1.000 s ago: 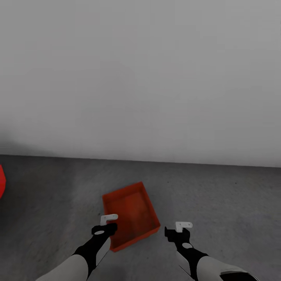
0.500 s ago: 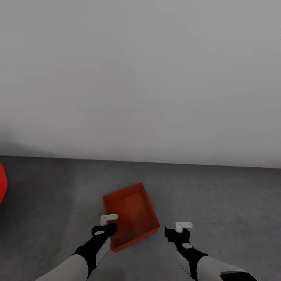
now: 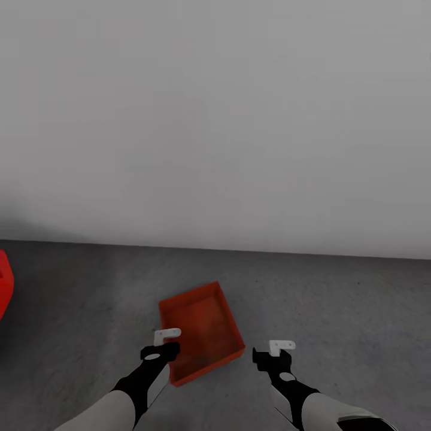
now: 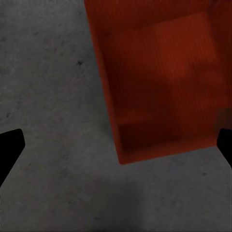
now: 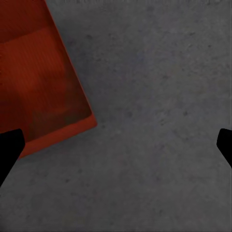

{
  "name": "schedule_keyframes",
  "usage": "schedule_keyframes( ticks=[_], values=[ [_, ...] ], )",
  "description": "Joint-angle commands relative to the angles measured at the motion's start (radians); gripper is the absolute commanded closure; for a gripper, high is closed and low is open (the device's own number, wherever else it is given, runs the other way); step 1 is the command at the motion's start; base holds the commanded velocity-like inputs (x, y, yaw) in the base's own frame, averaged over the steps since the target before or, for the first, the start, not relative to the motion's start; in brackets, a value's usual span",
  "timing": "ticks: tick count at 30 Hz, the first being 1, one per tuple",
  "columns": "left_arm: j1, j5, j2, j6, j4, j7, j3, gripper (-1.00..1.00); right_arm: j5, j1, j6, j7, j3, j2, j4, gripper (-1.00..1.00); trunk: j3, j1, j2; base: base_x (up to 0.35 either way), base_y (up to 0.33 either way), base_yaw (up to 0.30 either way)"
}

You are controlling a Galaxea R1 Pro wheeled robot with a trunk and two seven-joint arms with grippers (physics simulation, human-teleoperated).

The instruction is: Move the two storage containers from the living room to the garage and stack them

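While both arms are being held low over the floor [image 3: 335,299], a storage container [image 3: 200,332] is being seen lying on the dark grey concrete, skewed to the white wall [image 3: 215,120] behind it and open side up. The left tool [image 3: 160,347] is being held above the container's near left corner, and in the left wrist view its dark fingertips [image 4: 9,150] are being shown spread wide at the picture's edges, nothing pinched between them, with the container [image 4: 164,82] beneath. The right tool [image 3: 272,354] is being held just beside the container's right side, over bare concrete; its fingertips [image 5: 8,147] are likewise being shown wide apart and empty, the container's corner [image 5: 38,77] lying near. At the far left edge of the head view a red shape [image 3: 5,284] is being cut off, possibly the second container.
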Motion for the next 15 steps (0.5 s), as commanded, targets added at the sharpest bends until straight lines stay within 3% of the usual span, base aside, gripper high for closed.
schedule_keyframes(
  ticks=[1, 15],
  values=[
    [0.000, 0.010, 0.001, 0.004, -0.002, 0.007, -0.009, -1.00, -0.002, -0.001, -0.003, -0.004, 0.004, 0.000, 0.001, -1.00, 0.002, -0.004, 0.007, 0.000, 0.000, 0.000],
    [0.000, 0.010, 0.002, 0.004, -0.002, 0.006, -0.010, -1.00, -0.002, -0.001, -0.003, -0.004, 0.004, 0.000, 0.001, -1.00, 0.046, -0.058, 0.105, 0.000, 0.000, 0.000]
  ],
)
